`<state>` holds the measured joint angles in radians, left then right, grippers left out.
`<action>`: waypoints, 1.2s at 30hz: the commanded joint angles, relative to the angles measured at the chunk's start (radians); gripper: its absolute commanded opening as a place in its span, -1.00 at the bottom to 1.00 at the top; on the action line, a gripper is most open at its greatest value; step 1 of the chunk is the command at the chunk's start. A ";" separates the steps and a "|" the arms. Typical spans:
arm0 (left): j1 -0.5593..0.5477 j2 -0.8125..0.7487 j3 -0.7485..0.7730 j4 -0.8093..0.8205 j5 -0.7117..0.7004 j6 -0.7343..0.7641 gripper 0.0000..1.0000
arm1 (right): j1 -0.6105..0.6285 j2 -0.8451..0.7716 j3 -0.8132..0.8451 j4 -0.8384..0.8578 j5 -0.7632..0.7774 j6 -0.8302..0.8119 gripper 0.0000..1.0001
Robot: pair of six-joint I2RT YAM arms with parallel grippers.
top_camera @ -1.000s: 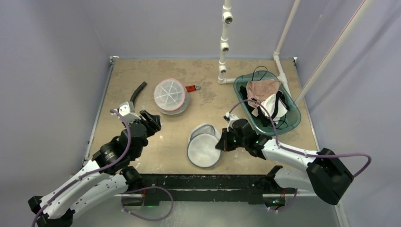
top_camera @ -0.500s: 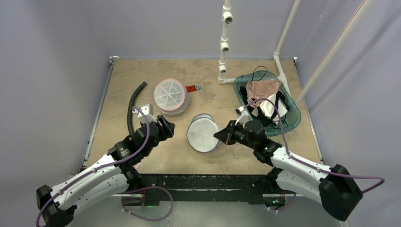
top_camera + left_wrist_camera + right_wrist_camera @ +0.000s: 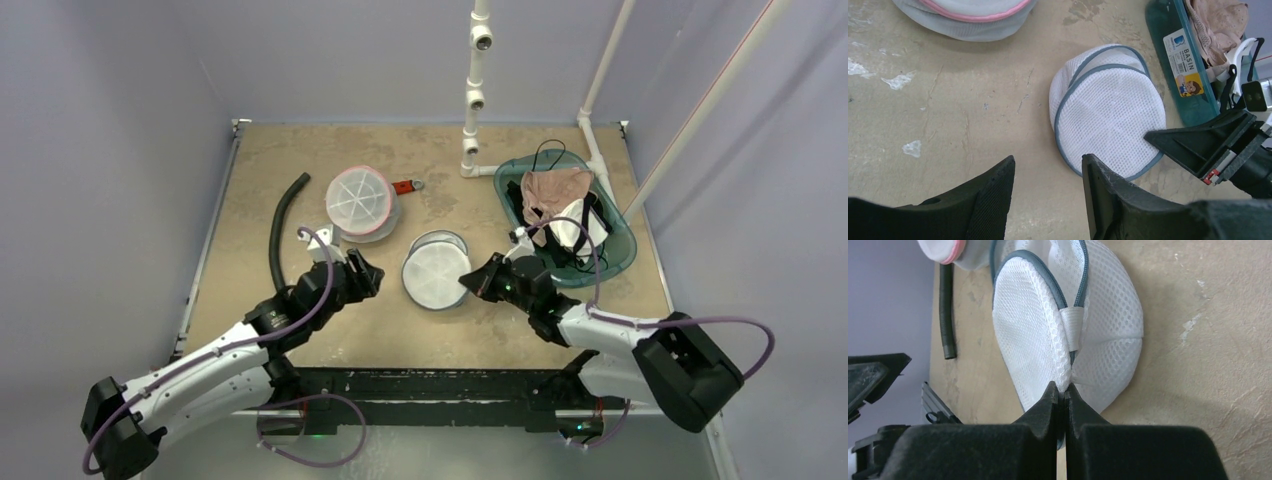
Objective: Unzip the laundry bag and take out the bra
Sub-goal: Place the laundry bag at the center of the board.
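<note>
Top view, clock directions taken with 12 at the far wall.

- Far left: black hose (image 3: 279, 226) lying roughly along 12 to 6, well apart from the work.
- Left gripper (image 3: 365, 272): fingers apart, nothing between them. In its wrist view the gap (image 3: 1048, 165) opens toward the task bag.
- Pink-trimmed bag (image 3: 360, 203): at 12 from the left gripper, apart from it. Contents hidden by the mesh. This does not look like the one in hand.
- Laundry bag (image 3: 436, 272): grey-trimmed white mesh disc on the table between the 2 grippers. It lies at 3 from your left gripper, near but not touching. It is round, so there is no long axis to line up on; the grey zipper track runs around the rim. I cannot tell how far the zip is open, or whether a bra is inside.
- Right gripper (image 3: 468, 283): fingers pressed together on the mesh seam at the bag's 3 to 4 edge, clearest in the wrist view (image 3: 1064, 387). A white fabric tab (image 3: 1071, 327) crosses the zipper track just beyond the pinch.
- Basin (image 3: 620, 232): teal, at 2 from the bag. It holds 1 beige bra (image 3: 553, 187) plus white and black garments, tangled together.

Judgement: the right arm anchors the bag, and the left is the free hand and near enough to take the zip. The pull likely sits under the tab on the right-hand rim, so you would reach across the disc toward 3. Watch for the left fingers meeting the right ones there.
</note>
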<state>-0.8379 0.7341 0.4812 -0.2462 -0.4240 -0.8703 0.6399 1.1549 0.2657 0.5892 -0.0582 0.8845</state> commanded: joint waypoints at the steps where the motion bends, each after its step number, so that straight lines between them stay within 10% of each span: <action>1: 0.002 0.023 -0.027 0.119 0.063 0.029 0.00 | -0.012 0.071 -0.004 0.116 0.055 0.073 -1.00; 15: 0.002 0.285 0.048 0.347 0.150 0.183 0.06 | -0.021 0.106 0.017 0.063 0.077 0.077 -1.00; 36: 0.015 0.845 0.510 0.272 0.138 0.585 -0.10 | -0.022 0.037 -0.024 0.023 0.001 -0.124 -1.00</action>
<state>-0.8360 1.5513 0.9211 0.0242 -0.2584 -0.3485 0.6212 1.1923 0.2527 0.5968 -0.0376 0.8074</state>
